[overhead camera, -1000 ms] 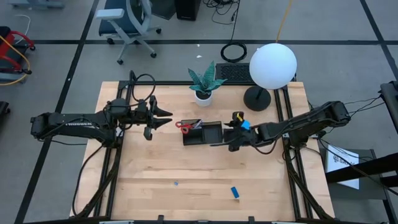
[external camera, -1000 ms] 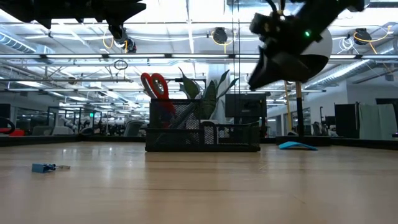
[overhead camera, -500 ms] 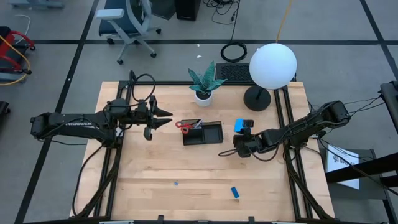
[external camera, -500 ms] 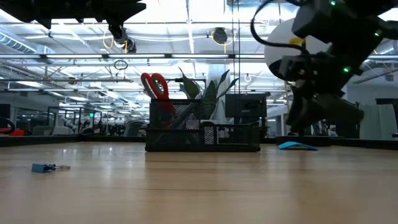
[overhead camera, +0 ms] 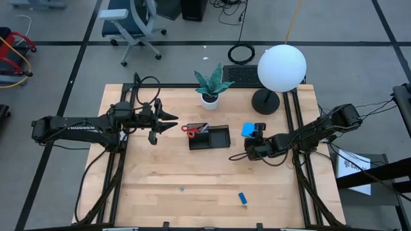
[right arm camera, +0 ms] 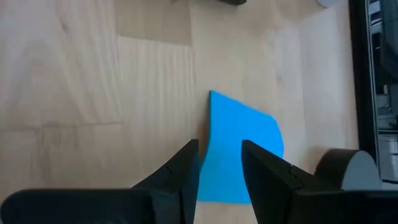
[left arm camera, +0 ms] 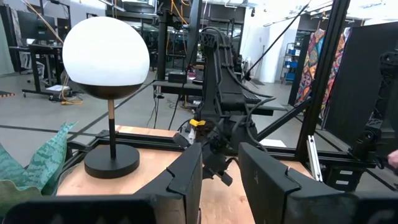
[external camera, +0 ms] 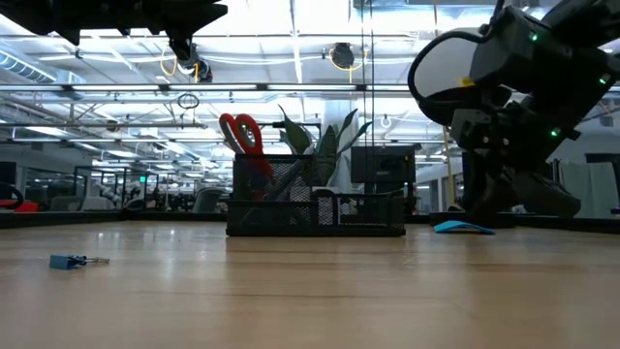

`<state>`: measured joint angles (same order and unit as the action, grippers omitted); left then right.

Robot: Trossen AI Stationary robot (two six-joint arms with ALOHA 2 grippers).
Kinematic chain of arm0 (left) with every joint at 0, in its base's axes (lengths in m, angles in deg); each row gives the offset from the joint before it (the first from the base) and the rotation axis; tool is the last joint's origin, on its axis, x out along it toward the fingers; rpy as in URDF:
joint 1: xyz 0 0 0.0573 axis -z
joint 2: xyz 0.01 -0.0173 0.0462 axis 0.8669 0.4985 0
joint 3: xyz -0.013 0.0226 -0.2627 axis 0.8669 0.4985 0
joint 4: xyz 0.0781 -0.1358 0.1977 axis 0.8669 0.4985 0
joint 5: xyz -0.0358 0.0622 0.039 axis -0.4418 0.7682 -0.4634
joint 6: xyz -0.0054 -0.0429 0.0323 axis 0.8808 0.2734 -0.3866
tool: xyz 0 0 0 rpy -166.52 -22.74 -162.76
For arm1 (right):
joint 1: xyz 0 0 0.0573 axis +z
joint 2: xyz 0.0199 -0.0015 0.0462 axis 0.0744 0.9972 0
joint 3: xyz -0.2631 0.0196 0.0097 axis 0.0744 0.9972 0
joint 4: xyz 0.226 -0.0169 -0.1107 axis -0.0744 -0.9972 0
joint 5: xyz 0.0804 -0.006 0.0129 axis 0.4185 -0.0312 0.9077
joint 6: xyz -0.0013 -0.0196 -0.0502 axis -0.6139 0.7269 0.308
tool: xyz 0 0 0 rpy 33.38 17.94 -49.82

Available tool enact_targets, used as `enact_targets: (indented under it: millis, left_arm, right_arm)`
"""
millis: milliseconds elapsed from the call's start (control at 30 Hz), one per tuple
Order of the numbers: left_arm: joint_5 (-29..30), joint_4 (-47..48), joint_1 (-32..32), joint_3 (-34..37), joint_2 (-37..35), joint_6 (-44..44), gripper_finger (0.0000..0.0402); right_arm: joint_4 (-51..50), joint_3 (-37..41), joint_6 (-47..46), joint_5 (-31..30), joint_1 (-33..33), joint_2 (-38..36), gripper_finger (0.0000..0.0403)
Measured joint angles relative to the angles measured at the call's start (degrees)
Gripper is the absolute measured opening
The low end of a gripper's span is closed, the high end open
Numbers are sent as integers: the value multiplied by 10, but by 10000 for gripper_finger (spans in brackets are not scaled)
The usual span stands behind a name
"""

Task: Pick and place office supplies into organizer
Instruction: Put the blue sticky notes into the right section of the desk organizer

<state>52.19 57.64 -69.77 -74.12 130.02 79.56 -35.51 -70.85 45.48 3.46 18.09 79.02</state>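
Observation:
The blue note pad (overhead camera: 249,130) lies flat on the table right of the black organizer (overhead camera: 209,137), with one edge slightly curled (right arm camera: 245,146). My right gripper (right arm camera: 219,158) hangs just over the pad's near part, pointing down, open by a narrow gap. In the low view the right gripper (external camera: 504,189) is low above the pad (external camera: 465,228). Red-handled scissors (overhead camera: 187,129) stand in the organizer's left compartment. A small blue block (overhead camera: 243,197) lies near the table's near edge. My left gripper (overhead camera: 171,120) waits open, in the air left of the organizer.
A potted green plant (overhead camera: 210,86) stands beyond the organizer. A lamp with a white globe (overhead camera: 281,67) and a black round base (overhead camera: 265,101) stands at the far right. Black frame rails (overhead camera: 297,128) run along the table's sides. Bare wood lies between the organizer and the near edge.
My right gripper has come down from high beside the organizer's right end, moving slightly toward the table's right edge, and now hangs low over the blue note pad. The pad has stayed where it was. My left arm has kept still.

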Motion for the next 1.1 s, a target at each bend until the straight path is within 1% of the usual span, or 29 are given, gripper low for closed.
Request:
enact_targets:
  millis: [233,533,733,867,933,1000,1033,1100]
  left_arm:
    - [0,0,0,0,0,0,113]
    - [0,0,0,0,0,0,113]
    - [0,0,0,0,0,0,113]
    - [0,0,0,0,0,0,113]
    - [0,0,0,0,0,0,113]
    - [0,0,0,0,0,0,113]
    - [0,-1,0,0,0,0,113]
    - [0,-1,0,0,0,0,113]
  right_arm:
    - [11,8,3,2,-14,0,109]
    - [27,8,13,5,-15,1,109]
    - [35,8,19,4,-15,37,109]
    - [47,7,28,-37,-21,70,109]
    - [49,6,34,-41,-32,80,108]
    - [47,6,33,-39,-46,88,96]
    - [44,6,30,-36,-53,92,82]
    - [41,6,35,-16,-62,96,37]
